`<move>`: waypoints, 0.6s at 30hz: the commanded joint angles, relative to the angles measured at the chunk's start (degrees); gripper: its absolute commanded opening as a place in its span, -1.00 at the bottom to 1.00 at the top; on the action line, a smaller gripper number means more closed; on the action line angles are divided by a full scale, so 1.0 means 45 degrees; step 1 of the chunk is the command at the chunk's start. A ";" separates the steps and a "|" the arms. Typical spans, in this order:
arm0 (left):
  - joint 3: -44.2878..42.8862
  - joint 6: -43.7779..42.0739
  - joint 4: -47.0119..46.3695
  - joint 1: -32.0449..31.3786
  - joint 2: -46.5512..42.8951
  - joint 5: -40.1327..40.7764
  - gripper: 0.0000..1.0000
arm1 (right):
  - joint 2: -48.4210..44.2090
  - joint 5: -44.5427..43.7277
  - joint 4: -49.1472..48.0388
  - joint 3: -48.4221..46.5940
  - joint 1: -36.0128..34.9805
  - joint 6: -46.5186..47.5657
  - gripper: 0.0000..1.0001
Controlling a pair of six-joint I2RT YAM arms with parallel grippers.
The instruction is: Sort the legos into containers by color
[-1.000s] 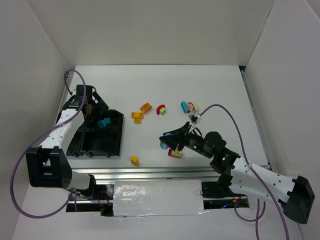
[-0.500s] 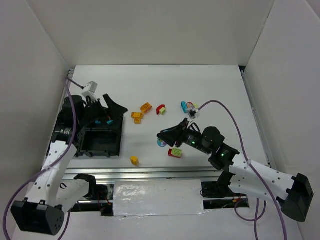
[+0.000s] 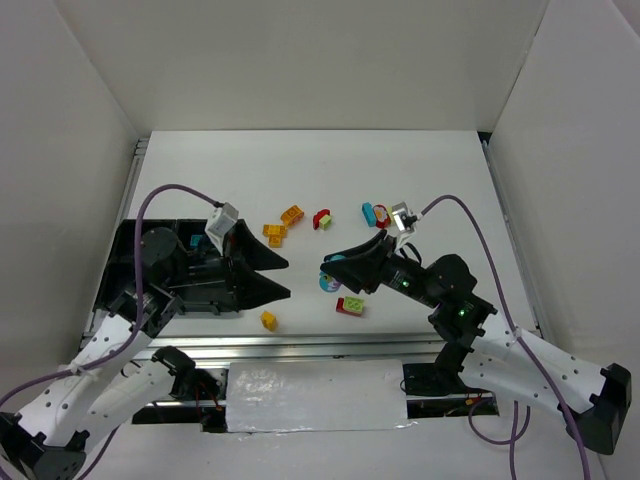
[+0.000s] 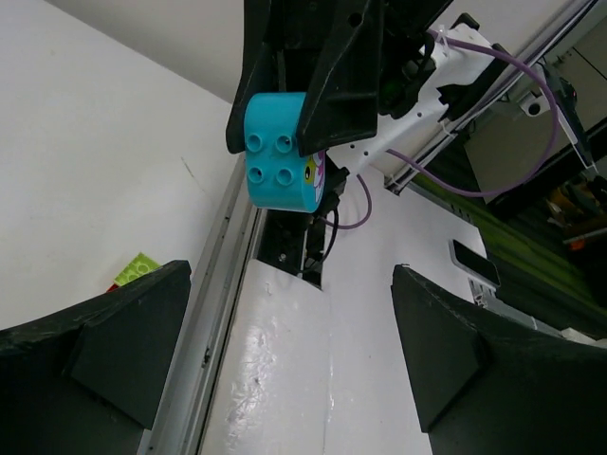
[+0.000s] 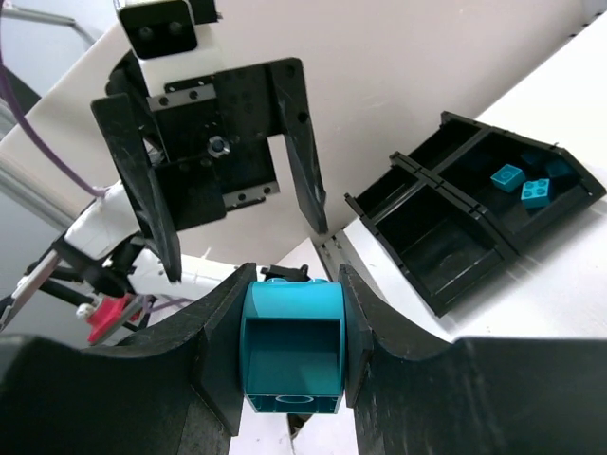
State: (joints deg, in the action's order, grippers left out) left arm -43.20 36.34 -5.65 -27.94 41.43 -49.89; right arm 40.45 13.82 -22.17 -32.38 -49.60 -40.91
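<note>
Holding: right gripper clamps cyan brick aloft | left gripper jaws wide, empty, facing it | tray at left, two cyan bricks apparently in one compartment | other legos loose on table

White arms, blk end effectors, purple cables.

My right fingers look like matt black plastic. The cyan brick is smooth plastic with a soft sheen, and the tray is glossy black plastic. The desk is matt white; crinkled shiny foil lines its near edge.
</note>
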 commanded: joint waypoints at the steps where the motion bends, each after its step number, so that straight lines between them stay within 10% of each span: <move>1: -0.0438 -0.0418 -0.0484 -0.0528 0.0207 0.0381 0.99 | -0.0218 0.0249 -0.0328 -0.0675 0.0085 0.0047 -1.00; 5: -0.0653 -0.0672 -0.0016 -0.0646 0.0402 0.0830 0.99 | -0.0200 0.0287 -0.0191 -0.0655 0.0047 0.0203 -1.00; 9: -0.2152 -0.0927 0.3684 -0.0646 0.0519 0.6512 0.99 | -0.0063 -0.1738 0.1680 -0.1415 0.0183 0.0652 -1.00; 18: -0.6547 0.0107 0.7482 -0.0315 0.3894 1.2897 0.99 | 0.1185 -0.3484 0.3775 -0.3855 0.2362 0.1900 -1.00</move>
State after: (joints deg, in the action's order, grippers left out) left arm -66.46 33.95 20.47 -30.57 54.06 -8.88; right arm 43.53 3.79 -7.75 -43.55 -43.94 -35.62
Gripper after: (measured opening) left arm 0.994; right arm 0.438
